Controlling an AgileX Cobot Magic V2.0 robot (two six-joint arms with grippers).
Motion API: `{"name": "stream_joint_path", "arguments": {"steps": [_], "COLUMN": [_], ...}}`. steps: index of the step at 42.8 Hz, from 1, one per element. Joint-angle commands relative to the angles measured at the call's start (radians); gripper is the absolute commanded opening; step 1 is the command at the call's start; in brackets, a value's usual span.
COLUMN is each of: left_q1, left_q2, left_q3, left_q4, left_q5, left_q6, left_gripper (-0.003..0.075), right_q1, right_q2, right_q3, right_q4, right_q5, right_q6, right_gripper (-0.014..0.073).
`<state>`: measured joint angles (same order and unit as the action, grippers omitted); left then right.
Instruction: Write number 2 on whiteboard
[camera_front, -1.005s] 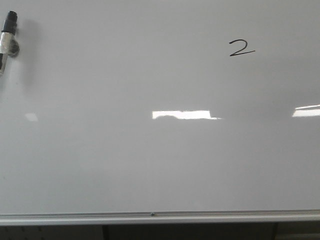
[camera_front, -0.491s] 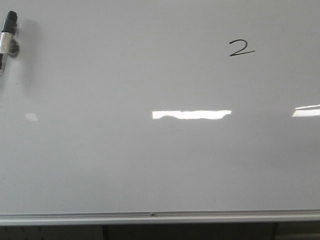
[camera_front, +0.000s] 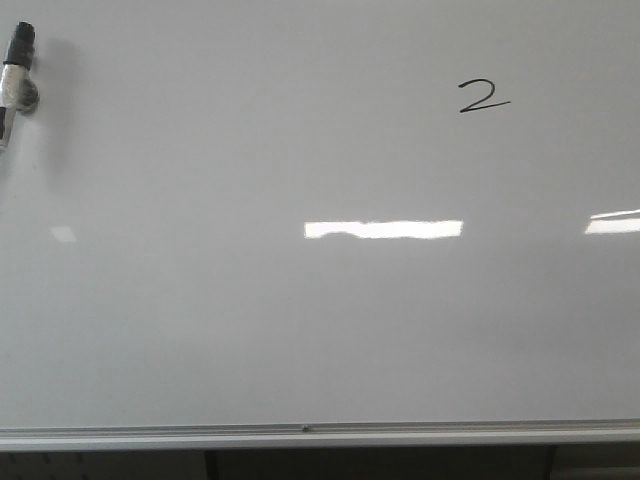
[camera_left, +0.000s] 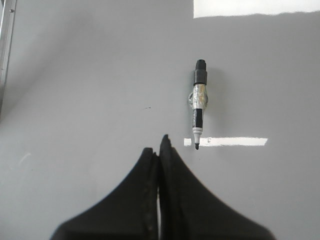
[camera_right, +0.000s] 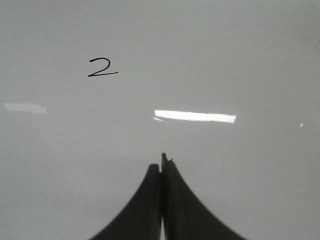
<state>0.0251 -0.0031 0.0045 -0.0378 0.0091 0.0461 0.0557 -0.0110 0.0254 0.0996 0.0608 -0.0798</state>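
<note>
Whiteboard (camera_front: 250, 320) fills front view, silver rail (camera_front: 300, 433) along lower edge. Number 2 (camera_front: 483, 96) drawn in thin black line on board, seen again beyond right gripper (camera_right: 162, 162), off to one side of its tips, well apart. Right gripper clenched, fingers pressed together, nothing between them. Left gripper (camera_left: 161, 145) likewise clenched and empty. Marker (camera_left: 199, 102) lies on board just beyond left fingertips, slightly to side, uncapped tip pointing back toward gripper, not touching it.
</note>
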Motion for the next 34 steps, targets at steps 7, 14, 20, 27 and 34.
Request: {"name": "stream_joint_path", "arguments": {"steps": [7, 14, 20, 27, 34], "left_q1": [0.001, 0.001, 0.001, 0.001, 0.001], "left_q2": [-0.027, -0.027, -0.027, -0.027, -0.027], "left_q3": [0.034, 0.034, 0.034, 0.034, 0.034], "left_q4": [-0.01, -0.01, -0.01, -0.01, -0.01], "left_q5": [-0.084, -0.084, -0.084, -0.084, -0.084], "left_q6": [-0.003, -0.003, -0.003, -0.003, -0.003], "left_gripper": [-0.002, -0.002, -0.002, -0.002, -0.002], "right_q1": [-0.004, -0.005, -0.021, -0.053, -0.052], "right_q2": [-0.017, -0.017, -0.017, -0.018, -0.018], "right_q3": [-0.003, -0.003, -0.003, -0.003, -0.003], "right_q4": [-0.007, -0.007, -0.012, -0.068, -0.087], "right_q5": [-0.095, -0.105, -0.142, -0.171, -0.17], "right_q6": [-0.003, -0.002, -0.002, 0.046, 0.11], "right_gripper": [-0.0018, -0.0018, -0.0018, -0.0018, -0.0018]}}
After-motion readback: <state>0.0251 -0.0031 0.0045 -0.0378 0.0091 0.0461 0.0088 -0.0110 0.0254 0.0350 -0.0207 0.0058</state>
